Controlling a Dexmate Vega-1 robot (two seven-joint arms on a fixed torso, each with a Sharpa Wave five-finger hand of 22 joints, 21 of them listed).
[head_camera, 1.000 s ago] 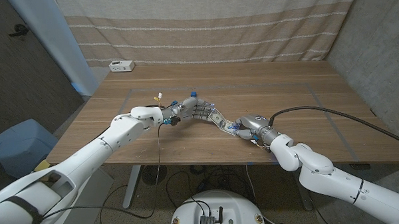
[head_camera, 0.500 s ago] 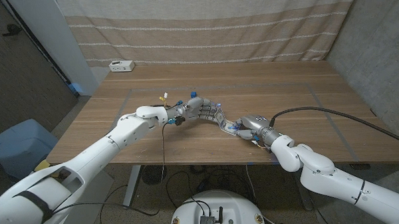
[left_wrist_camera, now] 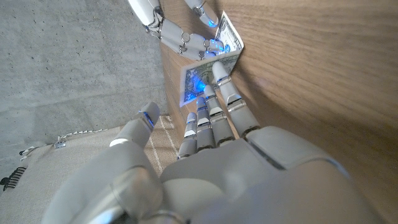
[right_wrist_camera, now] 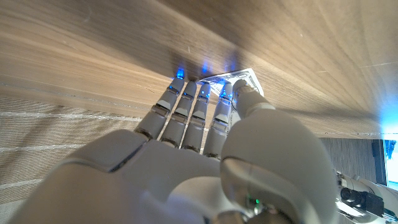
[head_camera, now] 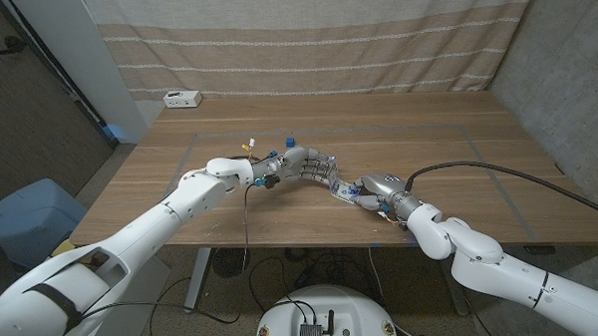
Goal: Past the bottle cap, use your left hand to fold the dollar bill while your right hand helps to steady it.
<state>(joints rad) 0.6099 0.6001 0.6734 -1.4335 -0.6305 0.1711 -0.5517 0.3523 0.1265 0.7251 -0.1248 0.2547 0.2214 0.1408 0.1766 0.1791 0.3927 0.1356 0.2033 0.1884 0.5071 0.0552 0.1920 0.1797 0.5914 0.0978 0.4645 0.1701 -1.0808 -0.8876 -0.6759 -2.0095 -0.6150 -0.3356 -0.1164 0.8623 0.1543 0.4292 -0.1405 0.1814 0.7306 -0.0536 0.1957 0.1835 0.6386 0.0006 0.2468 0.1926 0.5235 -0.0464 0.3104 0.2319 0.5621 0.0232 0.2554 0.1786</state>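
A dollar bill [head_camera: 336, 183] lies mid-table between my two hands. My left hand [head_camera: 309, 167] reaches toward it with straight fingers [left_wrist_camera: 219, 93], thumb apart, and their tips push one end of the dollar bill [left_wrist_camera: 198, 86] up off the wood. My right hand [head_camera: 374, 189] presses its fingertips [left_wrist_camera: 186, 42] on the other end, which stays flat. A corner of the dollar bill [right_wrist_camera: 241, 77] shows past the right hand [right_wrist_camera: 186, 155]. A small blue bottle cap [head_camera: 289, 141] sits just behind the left hand.
A white box [head_camera: 183, 97] stands at the table's back left corner. A black cable [head_camera: 478, 166] runs from my right wrist over the table's right side. Striped cloth hangs behind the table [head_camera: 427, 124].
My left hand has slid right toward the right hand, lifting its end of the bill, so less of the bill shows between them. The right hand has stayed put.
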